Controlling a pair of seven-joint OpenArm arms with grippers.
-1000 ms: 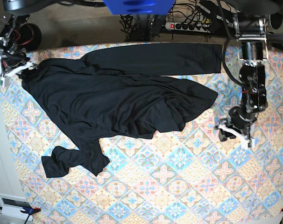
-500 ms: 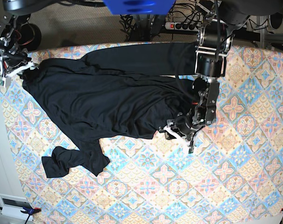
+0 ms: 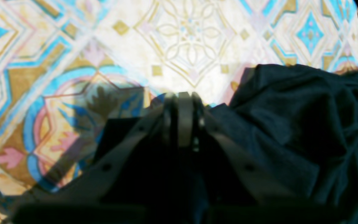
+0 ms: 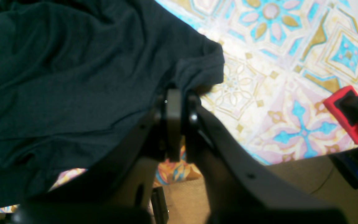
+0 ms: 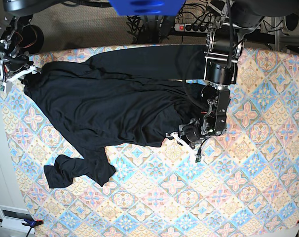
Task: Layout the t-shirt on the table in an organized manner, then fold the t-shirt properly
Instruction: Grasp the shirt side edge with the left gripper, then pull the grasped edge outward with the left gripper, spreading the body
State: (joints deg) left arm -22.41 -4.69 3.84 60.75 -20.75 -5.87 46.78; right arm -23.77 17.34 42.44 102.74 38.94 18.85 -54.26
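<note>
The black t-shirt lies crumpled across the patterned table, one long sleeve stretched along the far edge and the other bunched at the lower left. My right gripper is shut on the shirt's corner at the table's far left corner. My left gripper is low over the table at the shirt's lower right hem. In the left wrist view it is shut, with fabric against its right side and bare cloth ahead. I cannot see fabric between the jaws.
A red clamp grips the table edge beside my right gripper. A power strip and cables lie on the floor beyond the far edge. A blue object hangs over the top centre.
My left arm swung left from the bare table at the right to the shirt's lower right hem, then barely moved. The right gripper has held the corner throughout.
</note>
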